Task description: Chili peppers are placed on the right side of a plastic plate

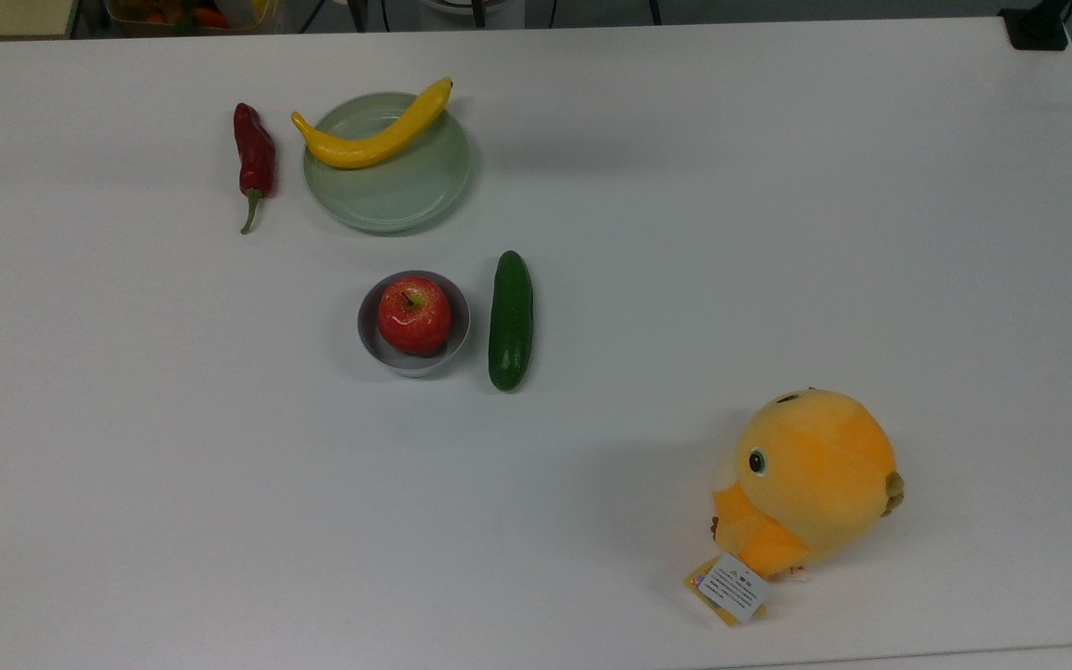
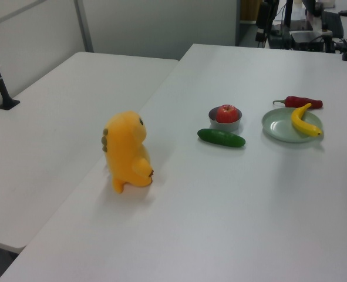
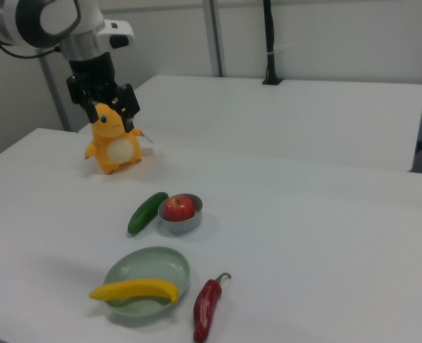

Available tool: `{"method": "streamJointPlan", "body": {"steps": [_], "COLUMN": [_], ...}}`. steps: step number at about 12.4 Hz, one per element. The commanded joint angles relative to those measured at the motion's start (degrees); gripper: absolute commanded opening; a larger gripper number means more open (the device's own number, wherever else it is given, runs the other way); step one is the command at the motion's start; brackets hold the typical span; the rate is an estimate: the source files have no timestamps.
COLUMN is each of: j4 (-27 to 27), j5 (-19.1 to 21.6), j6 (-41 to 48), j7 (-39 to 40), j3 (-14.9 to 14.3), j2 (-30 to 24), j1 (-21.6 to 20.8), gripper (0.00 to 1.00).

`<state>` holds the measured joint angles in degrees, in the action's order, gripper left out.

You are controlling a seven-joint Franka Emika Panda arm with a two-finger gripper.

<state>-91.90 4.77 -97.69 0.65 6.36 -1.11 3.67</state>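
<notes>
Plenty of bare table (image 1: 778, 186) is seen around the items. The gripper (image 3: 111, 114) is held high in the right view, fingers spread, nothing gripped. The chili pepper (image 1: 254, 160), dark red and glossy with a curved green stem, is laid just beside the plastic plate (image 1: 387, 200) on the top view's left, not touching.
</notes>
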Motion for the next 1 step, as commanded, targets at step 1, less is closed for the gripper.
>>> {"method": "streamJointPlan", "body": {"steps": [1], "j4": [-1.0], "j5": [-0.6], "j6": [-1.1], "j7": [1.0], "j3": [-0.3], "j2": [-0.6], "j1": [-0.7], "gripper": [1.00]}}
